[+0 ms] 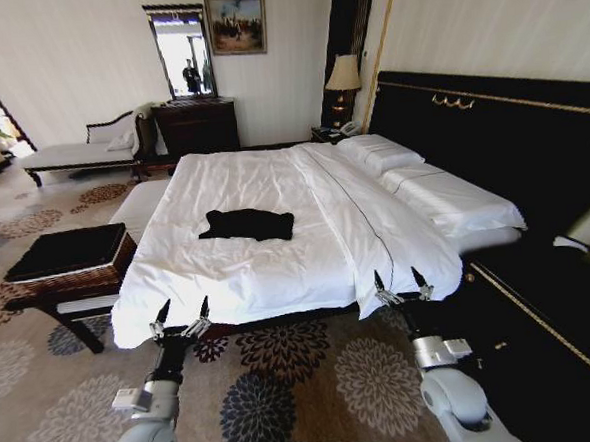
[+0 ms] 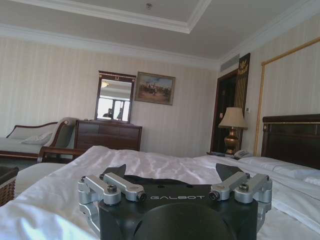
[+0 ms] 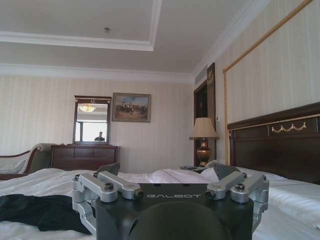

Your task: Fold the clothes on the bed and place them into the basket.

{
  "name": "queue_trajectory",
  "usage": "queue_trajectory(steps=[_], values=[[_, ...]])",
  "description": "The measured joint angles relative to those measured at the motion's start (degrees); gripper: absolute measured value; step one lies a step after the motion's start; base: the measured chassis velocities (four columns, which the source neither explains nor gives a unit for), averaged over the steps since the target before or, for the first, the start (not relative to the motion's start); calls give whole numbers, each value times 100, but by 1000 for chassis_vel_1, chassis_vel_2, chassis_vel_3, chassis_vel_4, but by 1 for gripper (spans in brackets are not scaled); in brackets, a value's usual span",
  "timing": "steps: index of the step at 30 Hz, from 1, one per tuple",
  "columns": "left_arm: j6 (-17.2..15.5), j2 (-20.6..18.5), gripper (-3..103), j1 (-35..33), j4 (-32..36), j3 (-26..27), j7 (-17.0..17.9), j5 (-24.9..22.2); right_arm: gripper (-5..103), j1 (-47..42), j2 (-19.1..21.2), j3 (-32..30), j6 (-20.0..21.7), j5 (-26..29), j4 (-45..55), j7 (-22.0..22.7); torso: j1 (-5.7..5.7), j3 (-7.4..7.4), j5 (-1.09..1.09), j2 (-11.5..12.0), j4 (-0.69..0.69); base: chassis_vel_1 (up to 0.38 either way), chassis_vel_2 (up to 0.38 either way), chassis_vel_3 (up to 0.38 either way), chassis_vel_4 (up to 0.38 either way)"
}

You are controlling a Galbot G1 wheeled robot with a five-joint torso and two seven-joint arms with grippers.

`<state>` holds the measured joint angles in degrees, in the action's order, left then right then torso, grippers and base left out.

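Note:
The clothes, one black T-shirt [image 1: 247, 224], lie crumpled on the white duvet of the bed [image 1: 278, 262], left of its middle. They also show as a dark heap [image 3: 40, 211] in the right wrist view. The dark wicker basket [image 1: 69, 257] stands on wooden legs beside the bed's left side. My left gripper [image 1: 185, 305] is open at the near edge of the bed, near its left corner, and holds nothing. My right gripper [image 1: 396, 274] is open at the same edge, toward the headboard, also holding nothing. Both are well short of the shirt. In the wrist views the left gripper [image 2: 171, 172] and right gripper [image 3: 167, 171] point across the duvet.
A white bench [image 1: 137, 203] sits between basket and bed. A chaise longue [image 1: 80, 152], a dresser with mirror [image 1: 196, 125] and a lamp [image 1: 343, 75] line the far wall. The black headboard [image 1: 500, 138] and dark furniture [image 1: 543, 346] stand on my right. Patterned carpet [image 1: 285, 377] lies below.

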<state>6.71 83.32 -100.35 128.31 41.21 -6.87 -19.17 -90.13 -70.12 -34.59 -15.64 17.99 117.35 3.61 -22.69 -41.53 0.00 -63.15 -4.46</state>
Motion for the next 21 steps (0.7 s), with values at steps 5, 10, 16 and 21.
queue_trajectory(steps=[5,10,16,21], values=[[-11,4,100,-19,15,18,4,-90,100,4,-19,14,1,-76,-23,51,0,0,0,0,0,0,0,0,0],[-13,27,100,-24,26,27,9,-113,100,4,-40,26,-7,-149,-53,84,0,0,0,0,0,0,0,0,0],[28,54,100,-123,24,-1,-3,-95,100,27,-100,76,-31,-204,-81,119,0,0,-1,0,1,0,0,0,0],[89,45,100,-189,-18,32,-15,-106,100,74,-174,168,-60,-279,-167,122,0,0,-1,0,0,0,0,0,0]])
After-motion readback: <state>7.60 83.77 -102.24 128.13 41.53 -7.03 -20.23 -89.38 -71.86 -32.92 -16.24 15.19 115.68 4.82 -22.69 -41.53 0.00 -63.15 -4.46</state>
